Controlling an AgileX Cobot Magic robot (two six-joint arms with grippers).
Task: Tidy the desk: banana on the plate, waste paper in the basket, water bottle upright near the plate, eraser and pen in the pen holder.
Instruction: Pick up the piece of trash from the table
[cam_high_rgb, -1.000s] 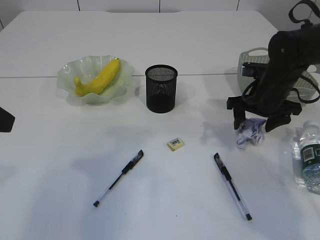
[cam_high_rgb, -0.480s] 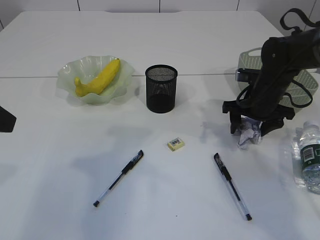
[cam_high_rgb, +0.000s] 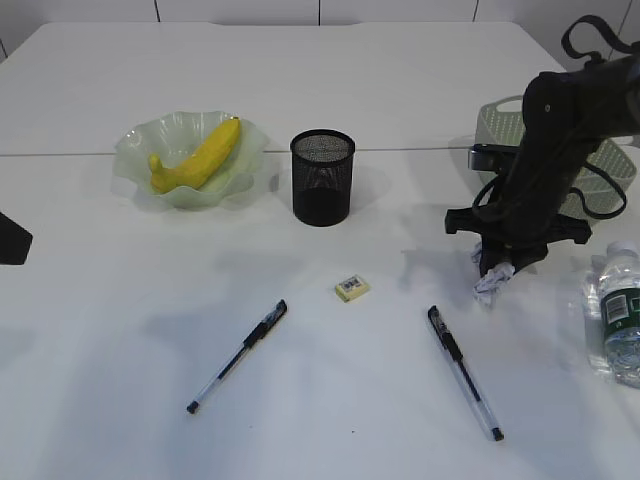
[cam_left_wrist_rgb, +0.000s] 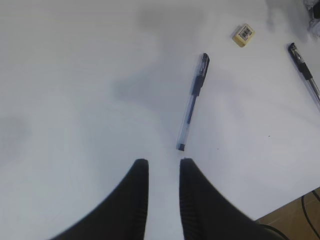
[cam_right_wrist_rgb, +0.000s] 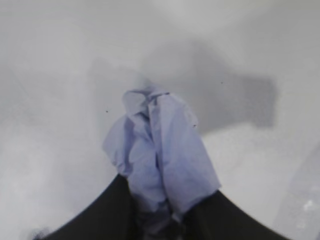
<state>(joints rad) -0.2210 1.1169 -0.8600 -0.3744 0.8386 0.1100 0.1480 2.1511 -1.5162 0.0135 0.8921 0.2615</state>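
Right gripper (cam_right_wrist_rgb: 157, 212) pinches crumpled paper (cam_right_wrist_rgb: 157, 150), hiding its base; left gripper (cam_left_wrist_rgb: 164, 167) narrow, empty

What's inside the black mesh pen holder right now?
The pen holder looks empty through its mesh; its very bottom is too dark to confirm. Both pens and the eraser lie on the table.

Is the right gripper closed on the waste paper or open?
Closed on it: the right gripper pinches the crumpled waste paper between both fingers.
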